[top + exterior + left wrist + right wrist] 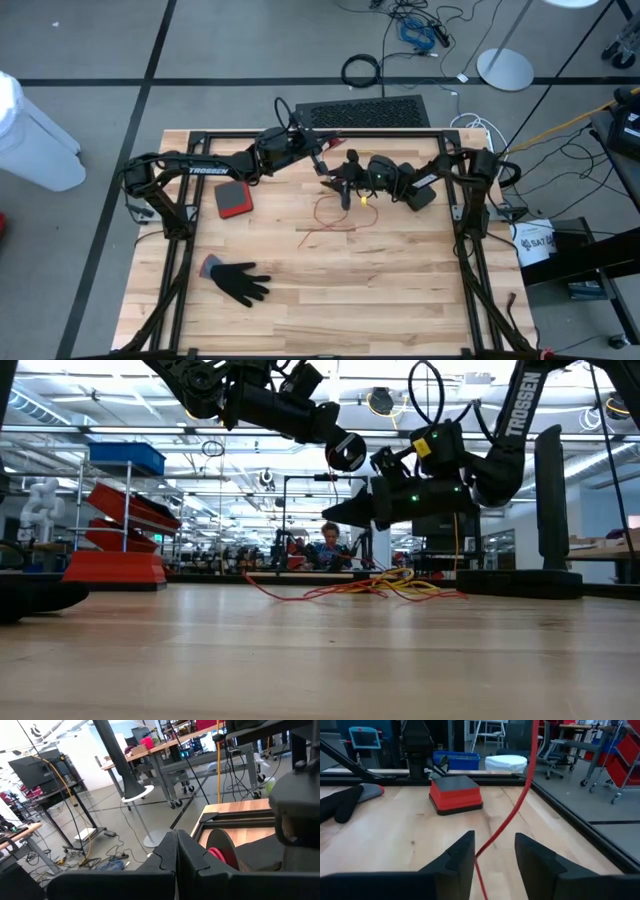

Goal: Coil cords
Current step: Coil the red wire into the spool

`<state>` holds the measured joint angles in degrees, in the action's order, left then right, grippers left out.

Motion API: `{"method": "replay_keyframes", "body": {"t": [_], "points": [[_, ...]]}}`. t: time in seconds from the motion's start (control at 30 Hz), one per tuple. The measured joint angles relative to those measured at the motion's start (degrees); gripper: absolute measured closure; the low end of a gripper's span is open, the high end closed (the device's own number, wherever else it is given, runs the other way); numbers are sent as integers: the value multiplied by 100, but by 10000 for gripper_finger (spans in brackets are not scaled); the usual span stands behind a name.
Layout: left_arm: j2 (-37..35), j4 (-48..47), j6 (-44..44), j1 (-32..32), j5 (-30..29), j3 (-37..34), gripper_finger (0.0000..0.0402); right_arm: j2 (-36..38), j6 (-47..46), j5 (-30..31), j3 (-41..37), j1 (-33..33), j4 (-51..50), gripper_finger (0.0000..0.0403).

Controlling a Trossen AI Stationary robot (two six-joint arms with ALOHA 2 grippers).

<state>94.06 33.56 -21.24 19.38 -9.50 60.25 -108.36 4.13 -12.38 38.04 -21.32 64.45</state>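
A thin orange-red cord with yellow strands lies in loose loops on the wooden table's far middle (335,215); in the low view it is a slack tangle (385,588). One strand rises from the table (512,815) and passes between the open fingers of my right gripper (492,855), (346,190). I cannot tell whether they touch it. My left gripper (323,165), (176,847) is shut just above and beyond it, where the strand leads up. The black cord is not in view. My left gripper is shut on the orange-red cord's raised strand (328,178), coming from the table's left and slanting down. Its own shut fingers (167,855) hide the place of contact. The strand hangs below it in a gentle curve, and the rest lies on the table.
A red and black box (233,200) lies left of the cord, also in the right wrist view (455,794). A black glove (240,283) lies near the front left. A dark frame (300,133) runs along the table's edges. A thick black cable ring (361,70) lies on the floor beyond.
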Motion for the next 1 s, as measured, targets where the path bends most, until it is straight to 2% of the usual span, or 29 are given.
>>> {"method": "replay_keyframes", "body": {"t": [0.53, 0.8, 1.0], "points": [[0, -53, -3, 0, 7, 0, 401, -100, 251, 29, -40, -166, -246, 398], [0, -277, -3, 0, 21, 0, 401, -94, 49, 353, -42, -505, -462, 402], [0, -912, -2, 0, 66, 1, 401, -82, -360, 342, -42, -887, -465, 403]]}}
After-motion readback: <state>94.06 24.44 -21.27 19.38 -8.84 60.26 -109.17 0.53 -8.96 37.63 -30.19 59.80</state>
